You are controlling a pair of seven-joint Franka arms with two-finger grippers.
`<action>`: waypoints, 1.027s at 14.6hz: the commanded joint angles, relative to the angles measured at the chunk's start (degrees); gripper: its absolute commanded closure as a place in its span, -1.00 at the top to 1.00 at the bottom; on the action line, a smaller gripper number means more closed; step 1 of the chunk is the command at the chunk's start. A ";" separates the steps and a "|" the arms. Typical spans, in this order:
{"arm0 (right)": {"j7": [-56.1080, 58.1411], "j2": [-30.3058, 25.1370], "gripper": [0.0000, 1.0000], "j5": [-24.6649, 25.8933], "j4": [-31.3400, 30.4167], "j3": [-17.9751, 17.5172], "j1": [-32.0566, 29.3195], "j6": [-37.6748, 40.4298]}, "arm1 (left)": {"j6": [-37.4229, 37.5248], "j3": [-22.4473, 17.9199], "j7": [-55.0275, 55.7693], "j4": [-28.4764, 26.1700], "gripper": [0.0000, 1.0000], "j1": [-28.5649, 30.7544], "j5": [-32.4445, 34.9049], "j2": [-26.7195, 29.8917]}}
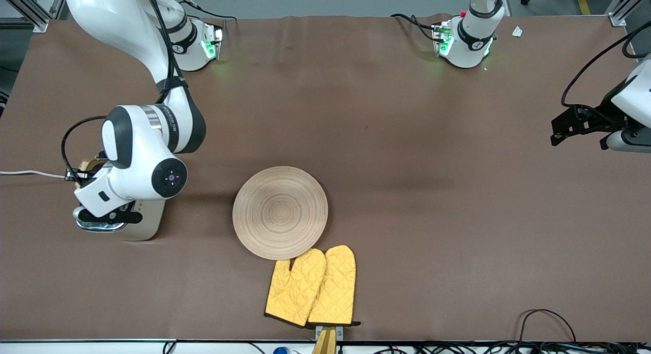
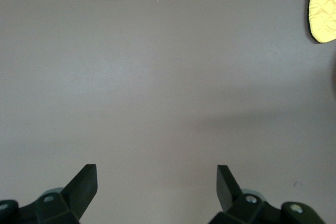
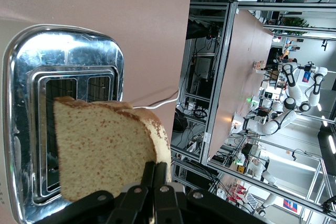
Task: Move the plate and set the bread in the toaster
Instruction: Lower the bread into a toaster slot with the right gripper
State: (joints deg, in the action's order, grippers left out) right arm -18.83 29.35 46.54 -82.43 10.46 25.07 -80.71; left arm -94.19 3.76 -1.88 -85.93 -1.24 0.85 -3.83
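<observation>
Nearest the front camera lie the yellow oven mitts [image 1: 313, 287], a pair side by side near the table's front edge. The plate [image 1: 280, 212] rests flat on the table just above them in the front view, its rim touching or slightly overlapping the mitts' tips. The plate carries nothing. Whether it already sits in its intended place cannot be judged from these views; the plate step is assessed as either done or still open.

Toward the right arm's end of the table stands the toaster [image 3: 63, 77], largely hidden under the right arm in the front view. Its white cord [image 1: 25, 173] runs off the table edge. The right gripper [image 3: 154, 174] is over the toaster, clenched on the bread [image 3: 105, 153]; the jaws pinch one edge of the slice. In the right wrist view the slice hangs above the chrome top with the slots visible past it. The slice is not yet in a slot. The insertion step is judged to be in progress: remaining actions are alignment with a slot, lowering, and release.

The left gripper [image 2: 156, 179] waits above bare table at the left arm's end, released, with fingers spread wide and nothing between them.
</observation>
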 commanded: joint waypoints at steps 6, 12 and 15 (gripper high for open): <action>-4.46 -2.28 -1.00 1.71 -6.16 -0.53 -0.81 -4.54 | -0.20 -0.07 0.48 -0.12 1.00 -0.08 0.99 0.67; -5.96 -1.84 -0.33 0.75 -7.39 -0.62 -2.29 -7.44 | -0.20 -0.07 0.56 -0.12 1.00 -0.08 0.82 0.67; -6.22 -1.84 0.68 -1.53 -7.21 -0.71 -2.83 -8.05 | -0.21 -0.07 0.48 -0.12 1.00 -0.08 0.90 0.58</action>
State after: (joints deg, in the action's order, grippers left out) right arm -24.03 29.18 46.13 -87.89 10.48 23.00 -87.91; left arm -94.19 3.76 -1.88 -85.93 -1.24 0.85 -3.83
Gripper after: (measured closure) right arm 0.767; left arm 0.000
